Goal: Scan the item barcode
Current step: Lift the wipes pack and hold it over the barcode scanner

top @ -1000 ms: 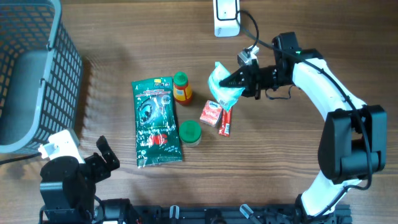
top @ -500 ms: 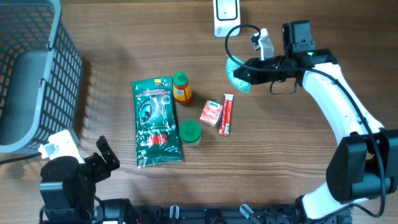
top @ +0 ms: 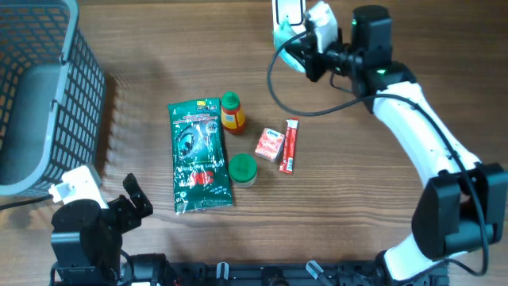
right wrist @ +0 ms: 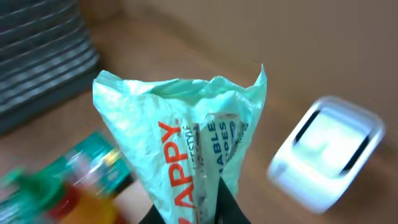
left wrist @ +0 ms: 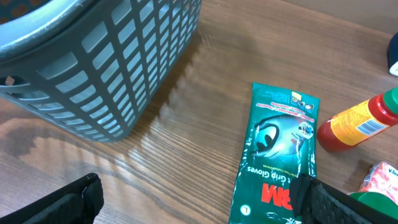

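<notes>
- Mint-green packet with red lettering is held up off the table at its far edge, just beside the white scanner. From overhead its crumpled top overlaps the scanner's lower end, and I cannot tell whether the two touch.
- The right gripper has its fingers pressed together on the packet's lower edge. In the right wrist view the plastic fans upward from that pinch, and the scanner is a blurred white box off to one side.
- A black cable loops from the right arm down over the wood.
- The left gripper sits at the near left corner, jaws spread wide with nothing between them.
- A grey mesh basket stands at the far left, well apart from the packet.
- In the middle of the table a green glove pack lies flat.
- An orange bottle with a green cap lies just beside the pack's upper right corner.
- A round green lid touches its lower right edge.
- A small pink carton and a red stick sachet lie side by side.
</notes>
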